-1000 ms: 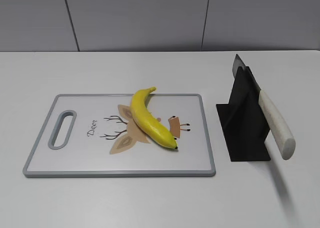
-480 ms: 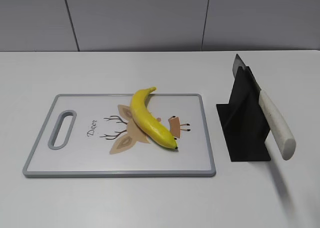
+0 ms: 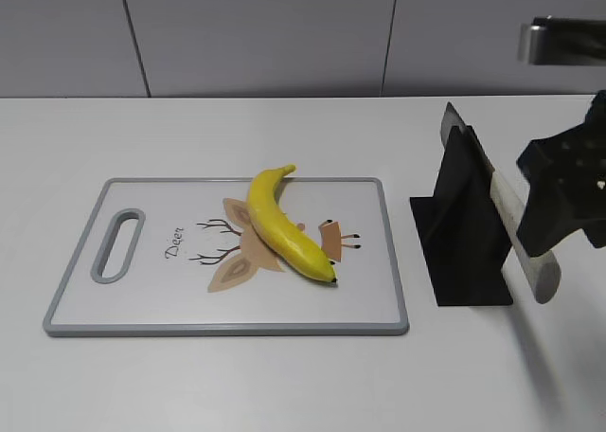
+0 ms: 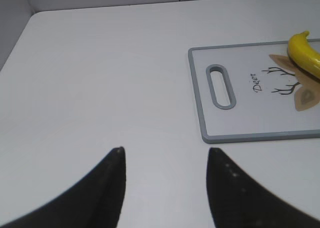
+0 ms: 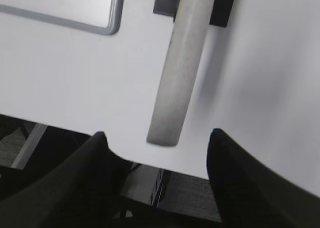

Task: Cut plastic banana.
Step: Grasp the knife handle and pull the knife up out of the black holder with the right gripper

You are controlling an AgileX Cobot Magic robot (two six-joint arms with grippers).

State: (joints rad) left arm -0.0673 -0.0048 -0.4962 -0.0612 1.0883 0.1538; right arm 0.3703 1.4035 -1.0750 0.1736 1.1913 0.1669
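While my left tool (image 4: 162, 158) hangs open over bare surface (image 4: 100, 78) at far left, the plastic banana (image 3: 282, 225) lies diagonally on the cutting board (image 3: 142, 299); rightward, my open right tool (image 5: 157, 138) straddles the knife handle (image 5: 180, 73), its axis running near-to-far.

Only one word readable: "Deer" (image 3: 173, 243), in dark script on the cutting board (image 3: 142, 304), just right of its handle slot (image 3: 117, 245) and left of the antler drawing (image 3: 218, 241). Same word in the left wrist view.
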